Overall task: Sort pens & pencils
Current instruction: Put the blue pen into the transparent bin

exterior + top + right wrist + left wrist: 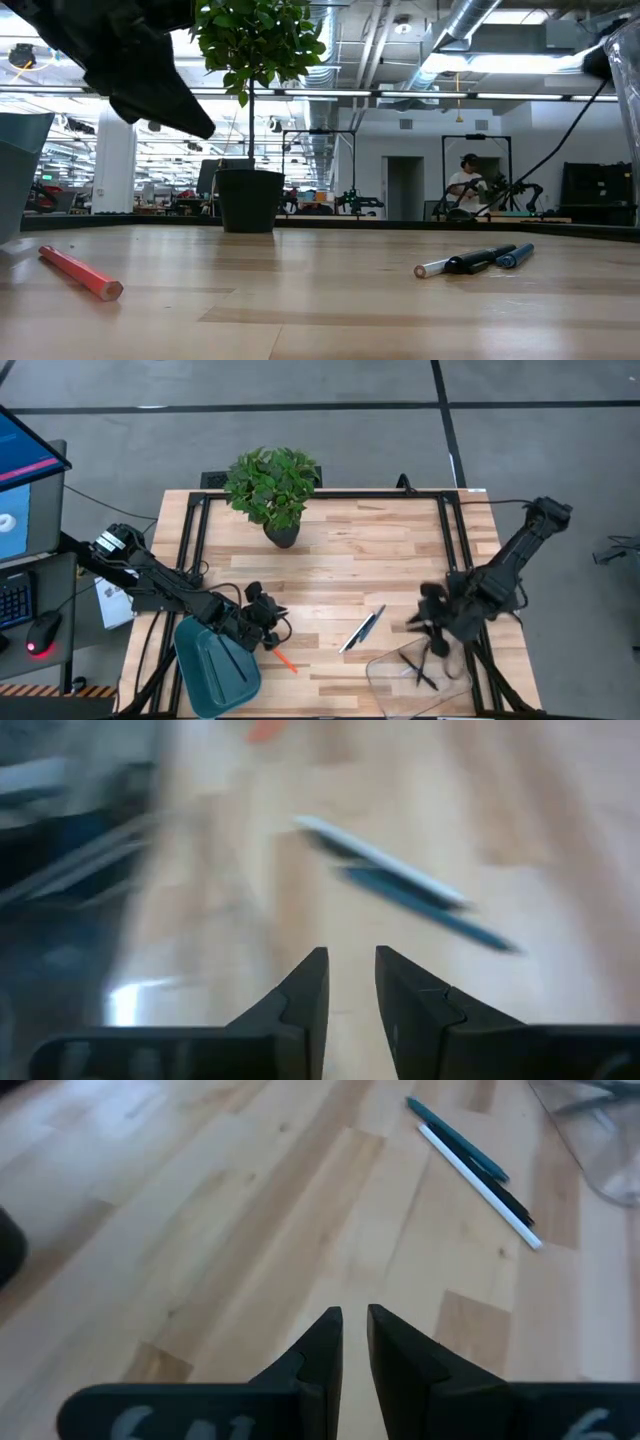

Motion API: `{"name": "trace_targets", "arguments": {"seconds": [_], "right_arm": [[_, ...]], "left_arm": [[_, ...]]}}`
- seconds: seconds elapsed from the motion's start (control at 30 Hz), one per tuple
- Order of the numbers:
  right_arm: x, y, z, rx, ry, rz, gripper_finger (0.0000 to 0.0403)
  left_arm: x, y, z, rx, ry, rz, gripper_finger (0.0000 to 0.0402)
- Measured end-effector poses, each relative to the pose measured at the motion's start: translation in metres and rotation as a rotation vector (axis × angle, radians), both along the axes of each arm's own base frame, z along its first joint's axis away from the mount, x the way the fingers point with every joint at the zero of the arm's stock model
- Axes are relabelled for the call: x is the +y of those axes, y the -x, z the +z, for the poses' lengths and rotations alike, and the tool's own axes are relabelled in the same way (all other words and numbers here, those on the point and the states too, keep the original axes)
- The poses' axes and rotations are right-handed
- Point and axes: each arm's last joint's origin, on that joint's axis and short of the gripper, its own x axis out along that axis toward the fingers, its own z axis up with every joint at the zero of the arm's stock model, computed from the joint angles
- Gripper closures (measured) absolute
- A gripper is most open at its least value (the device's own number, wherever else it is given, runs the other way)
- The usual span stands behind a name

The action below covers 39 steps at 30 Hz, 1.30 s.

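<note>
1. Landmark: the potted plant (272, 488) stands at the far middle of the wooden tabletop (340, 540). All positions below are given relative to it.
2. Left gripper (268, 622): on the near side of the plant, roughly in line with it, held above the tabletop. In its wrist view the fingers (318, 1350) stand almost together, with only a thin slit between them and nothing held.
3. Right gripper (432, 628): near side and well to the right of the plant, above the far edge of the clear tray (420, 672). In its wrist view the fingers (305, 988) are parted by a narrow gap and hold nothing.
4. Orange pencil (285, 660): lying flat on the tabletop, nearer than the plant, just on the near side of the left gripper and beside the teal tray (213, 665). It also shows at the left of the low view (80, 273).
5. Whitish pen (355, 634) and blue pen (372, 622): lying side by side, close to touching, on the near side of the plant and somewhat to its right, between the two grippers. A separate black pen lies between them.
6. Dark pens (420, 668): at least two, crossed, lying inside the clear tray.
7. Teal tray: near left of the plant, at the tabletop's near edge; one dark stick (232, 660) lies within.
8. A person (466, 186) is seated in the room far behind the tabletop.
</note>
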Motion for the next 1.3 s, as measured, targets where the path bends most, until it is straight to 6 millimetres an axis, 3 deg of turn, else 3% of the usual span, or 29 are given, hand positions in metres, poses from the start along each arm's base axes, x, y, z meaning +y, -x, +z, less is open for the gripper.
{"name": "trace_targets", "arguments": {"seconds": [0.17, 0.27, 0.9, 1.13, 1.3], "right_arm": [[-0.029, -0.013, -0.008, 0.105, 0.075, -0.178, 0.0296], [-0.039, -0.023, -0.012, 0.153, 0.076, -0.176, 0.0296], [-0.056, -0.059, -0.05, 0.367, 0.199, -0.127, 0.0296], [-0.051, -0.071, -0.053, 0.285, 0.28, 0.033, 0.0296], [-0.051, -0.071, -0.056, 0.319, 0.299, 0.123, 0.0296]], "left_arm": [[0.003, -0.001, 0.0, -0.005, -0.018, 0.02, 0.036], [0.009, -0.004, 0.0, -0.005, -0.014, 0.042, 0.036], [0.042, -0.02, -0.002, 0.084, 0.038, -0.007, 0.036], [0.04, -0.024, 0.002, 0.046, 0.056, -0.056, 0.036], [0.04, -0.024, 0.002, 0.051, 0.06, -0.064, 0.036]]}}
